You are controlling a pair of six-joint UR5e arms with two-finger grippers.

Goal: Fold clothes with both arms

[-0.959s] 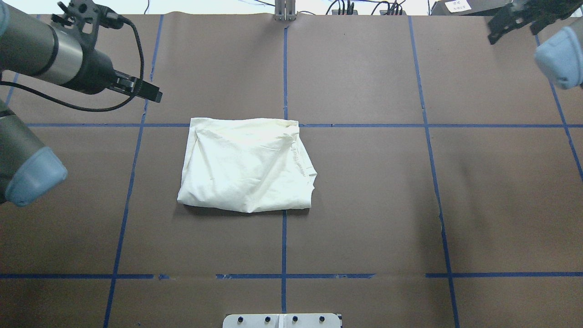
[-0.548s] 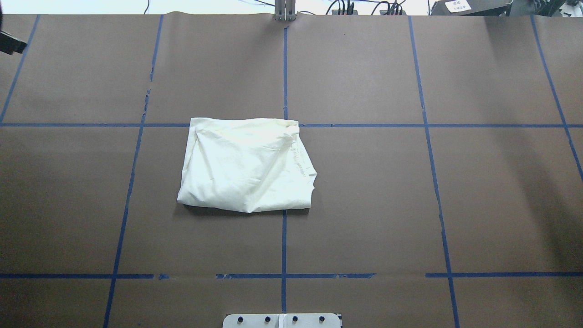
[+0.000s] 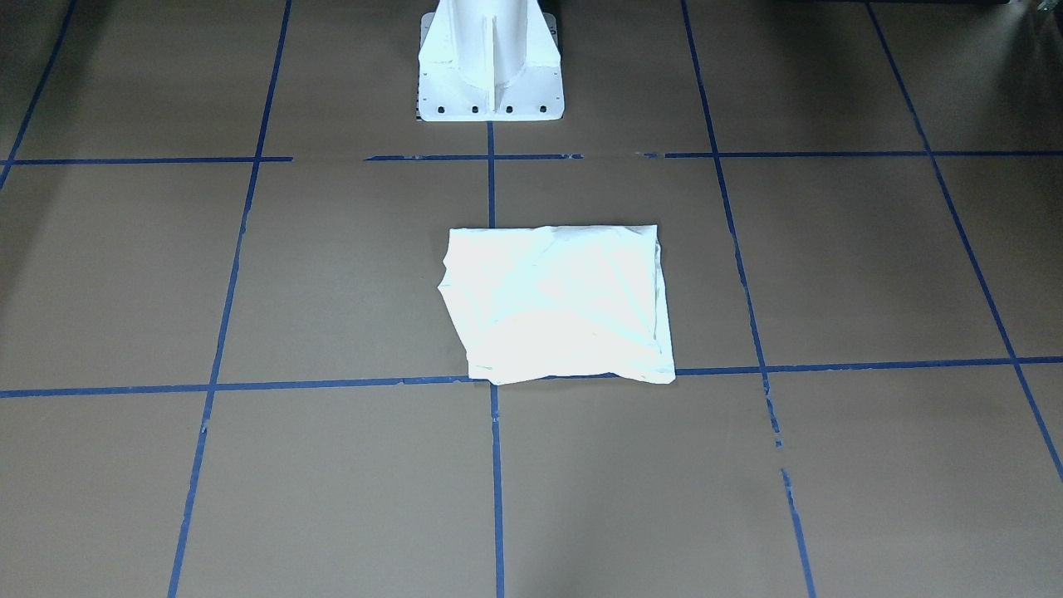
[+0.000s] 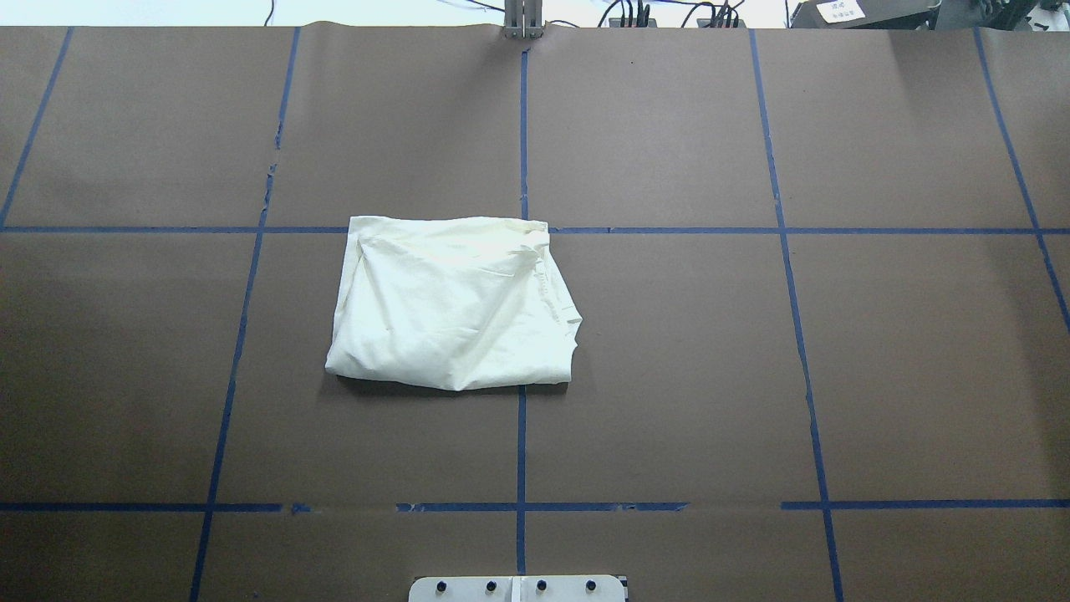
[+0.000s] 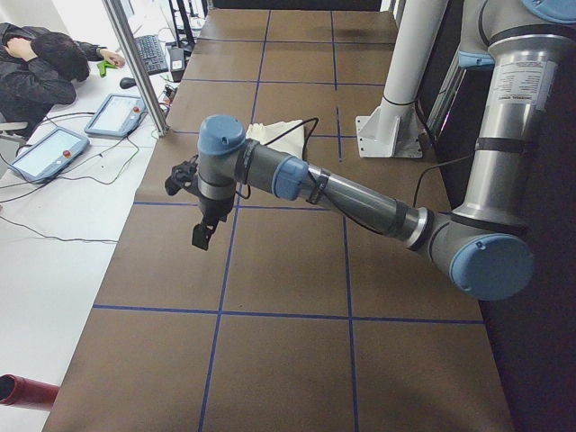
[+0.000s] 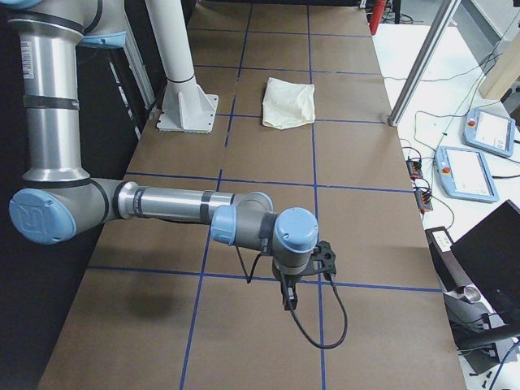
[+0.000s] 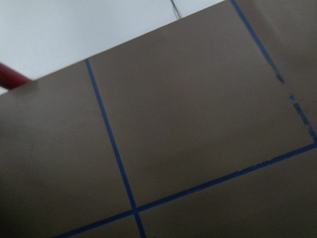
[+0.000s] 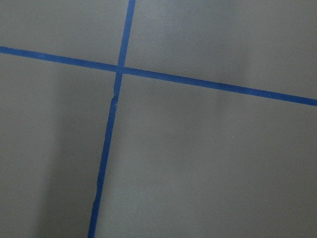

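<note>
The clothes, a cream-white shirt (image 4: 451, 305), lie folded into a rough rectangle near the table's middle, plain side up; the print is hidden. The same bundle (image 3: 565, 303) sits just in front of the pedestal in the front-facing view. Both arms are swung out to the table's ends, far from the shirt. The left gripper (image 5: 202, 236) hangs pointing down over bare table in the exterior left view. The right gripper (image 6: 289, 298) does the same at the opposite end. Whether either is open or shut I cannot tell. Neither holds cloth.
The white pedestal base (image 3: 490, 75) stands behind the shirt. Blue tape lines grid the brown table cover (image 4: 669, 376). A person (image 5: 40, 67) sits at a side desk with tablets. A vertical metal post (image 6: 422, 61) stands at the table's far edge.
Both arms have swung outward and left the overhead view: a second ago they hung at its upper corners, now none shows there. The shirt has not moved.
</note>
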